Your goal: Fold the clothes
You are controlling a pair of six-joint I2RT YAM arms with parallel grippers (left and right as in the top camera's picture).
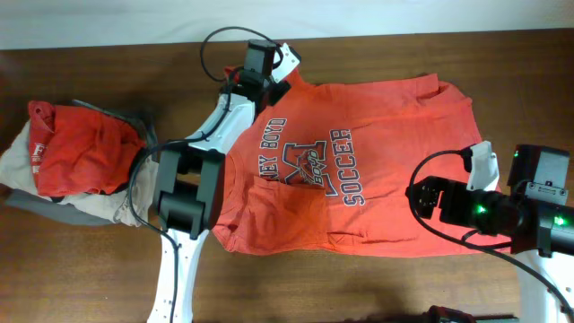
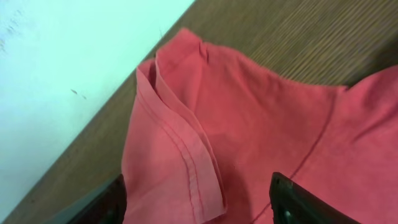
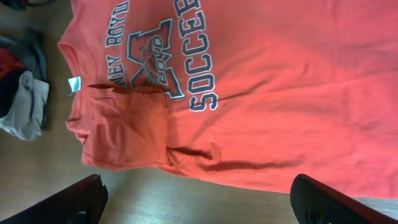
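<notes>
Sleeve [image 2: 261, 124] of the shirt [image 1: 386, 152] lay between my wide left jaws; right jaws hung wide, empty. Biting the doubled hem [image 2: 198, 168] squarely seemed best.

One orange-red T-shirt [image 1: 386, 144], one wooden table [image 1: 81, 269] and two robot arms, a left arm [image 1: 184, 193] and a right arm [image 1: 502, 211], fill the scene. One heap of laundry [image 1: 76, 170] shows three pieces: one red garment [image 1: 85, 148], one beige garment [image 1: 18, 163], one grey garment [image 1: 36, 203].
</notes>
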